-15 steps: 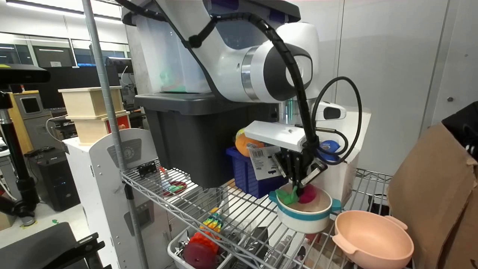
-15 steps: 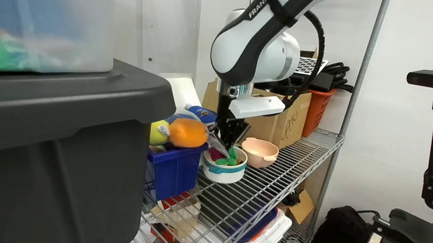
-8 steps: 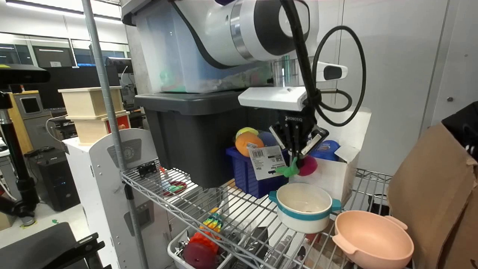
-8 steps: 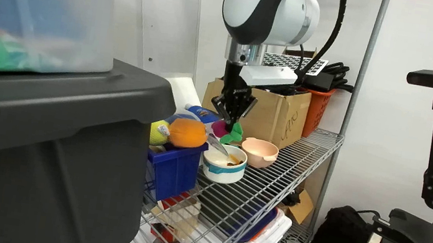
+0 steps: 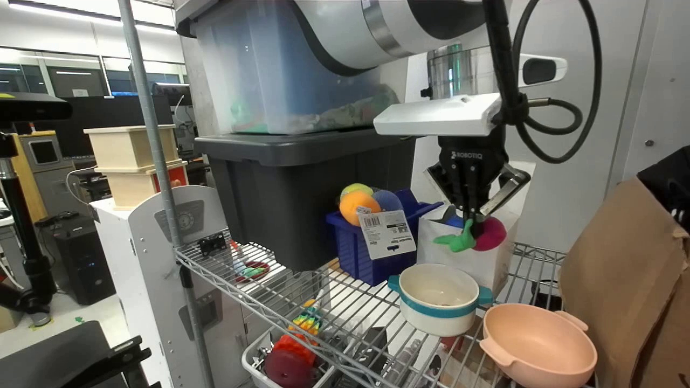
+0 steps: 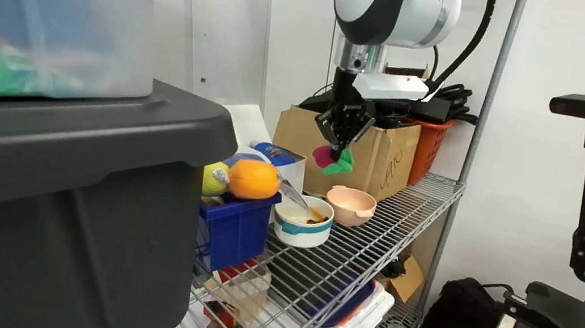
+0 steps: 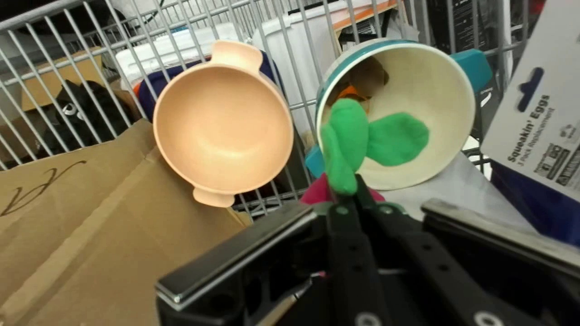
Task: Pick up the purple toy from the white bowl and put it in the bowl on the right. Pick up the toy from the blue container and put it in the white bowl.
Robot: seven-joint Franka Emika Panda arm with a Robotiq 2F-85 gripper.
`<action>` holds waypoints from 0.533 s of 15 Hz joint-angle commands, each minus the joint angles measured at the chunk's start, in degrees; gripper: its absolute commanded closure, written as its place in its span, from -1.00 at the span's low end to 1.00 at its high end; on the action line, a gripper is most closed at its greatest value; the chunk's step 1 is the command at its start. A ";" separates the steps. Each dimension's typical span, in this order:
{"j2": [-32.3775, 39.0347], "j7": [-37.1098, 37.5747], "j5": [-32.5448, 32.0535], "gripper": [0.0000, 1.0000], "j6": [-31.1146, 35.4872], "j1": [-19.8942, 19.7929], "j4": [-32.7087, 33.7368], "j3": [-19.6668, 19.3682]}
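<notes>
I see the gripper (image 5: 473, 220) pinching the purple toy (image 5: 491, 234) aloft, with its likely goal, the peach bowl (image 5: 539, 340), lower and across, on the carton (image 5: 617, 283) side of the white bowl (image 5: 443, 322).

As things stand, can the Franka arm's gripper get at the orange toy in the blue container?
Probably not just now: the gripper holds the purple toy. Once freed, likely yes: the orange toy sticks up above the rim of the blue container.
</notes>
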 commanded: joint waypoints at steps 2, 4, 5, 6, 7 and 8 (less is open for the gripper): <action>-0.32 -0.72 -0.25 0.98 0.23 -1.71 0.35 -0.87; -0.19 -0.81 -0.20 0.98 0.09 -2.40 0.50 -1.21; 0.04 -0.81 -0.15 0.98 0.14 -2.73 0.56 -1.35; 0.09 -0.80 -0.17 0.98 0.17 -2.95 0.57 -1.45; 0.00 -0.79 -0.21 0.98 0.02 -3.15 0.58 -1.58; 0.00 -0.82 -0.14 0.98 -0.01 -3.37 0.64 -1.66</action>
